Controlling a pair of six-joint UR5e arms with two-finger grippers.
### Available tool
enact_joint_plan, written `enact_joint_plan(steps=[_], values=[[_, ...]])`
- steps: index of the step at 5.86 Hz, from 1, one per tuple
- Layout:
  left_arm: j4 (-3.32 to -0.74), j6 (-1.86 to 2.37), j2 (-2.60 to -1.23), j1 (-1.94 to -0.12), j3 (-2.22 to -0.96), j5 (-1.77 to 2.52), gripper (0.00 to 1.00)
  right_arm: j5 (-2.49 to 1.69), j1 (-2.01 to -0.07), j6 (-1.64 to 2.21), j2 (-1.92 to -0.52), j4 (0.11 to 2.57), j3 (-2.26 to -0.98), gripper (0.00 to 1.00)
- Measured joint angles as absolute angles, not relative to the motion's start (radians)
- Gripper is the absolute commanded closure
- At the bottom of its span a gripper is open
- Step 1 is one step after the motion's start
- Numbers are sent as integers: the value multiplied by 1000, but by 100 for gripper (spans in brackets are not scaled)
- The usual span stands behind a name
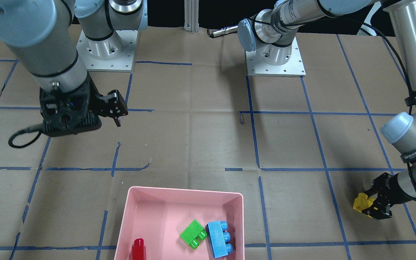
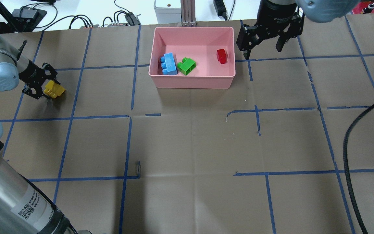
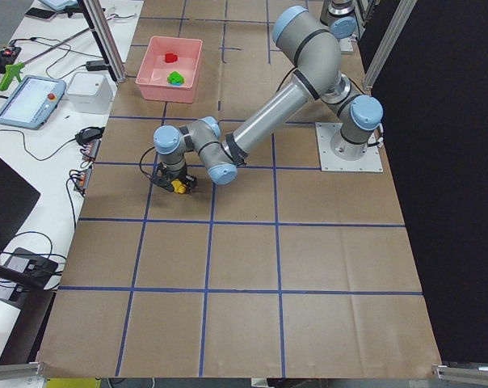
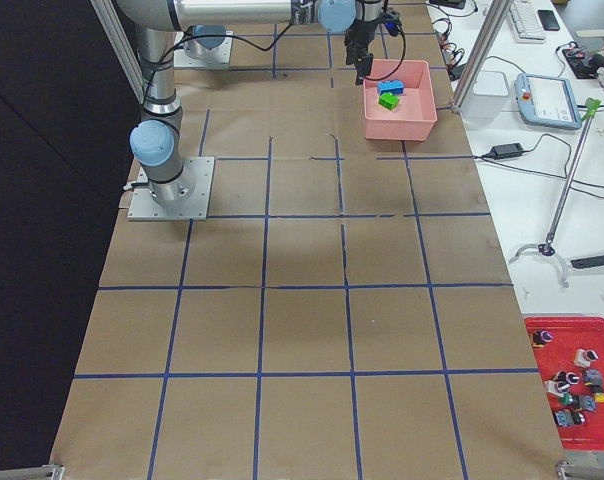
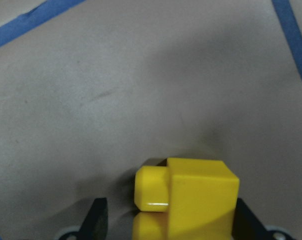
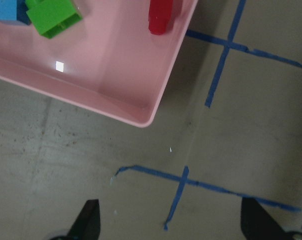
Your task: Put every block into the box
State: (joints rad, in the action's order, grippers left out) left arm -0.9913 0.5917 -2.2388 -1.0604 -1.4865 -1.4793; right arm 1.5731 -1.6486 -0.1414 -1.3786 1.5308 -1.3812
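Left pincer (image 2: 48, 89) closing on yellow brick (image 2: 55, 91); arm label (image 2: 32, 203) writing illegible.

Four blocks (image 2: 186, 66), one box (image 2: 193, 82)

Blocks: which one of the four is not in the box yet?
The yellow block. It is out on the table between the fingers of the left gripper; the green block, blue block and red block lie inside the box.
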Motion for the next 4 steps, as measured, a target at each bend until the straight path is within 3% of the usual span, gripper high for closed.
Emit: enact_joint_plan(steps=[1,2,4], values=[[-996,591,-2239,-1060,-1480,-1472,87,1567,-1654,-126,-1454,1505,-1470,1],[-1015,587,-2230,-1060,-1464,-1469,95,1566,-1656,-118,-1535,1513,-1570,0],[-1255,550,-2188,-1065,-1304,-1467,100,1571,-1655,-113,-1619,1535,-1657,0]])
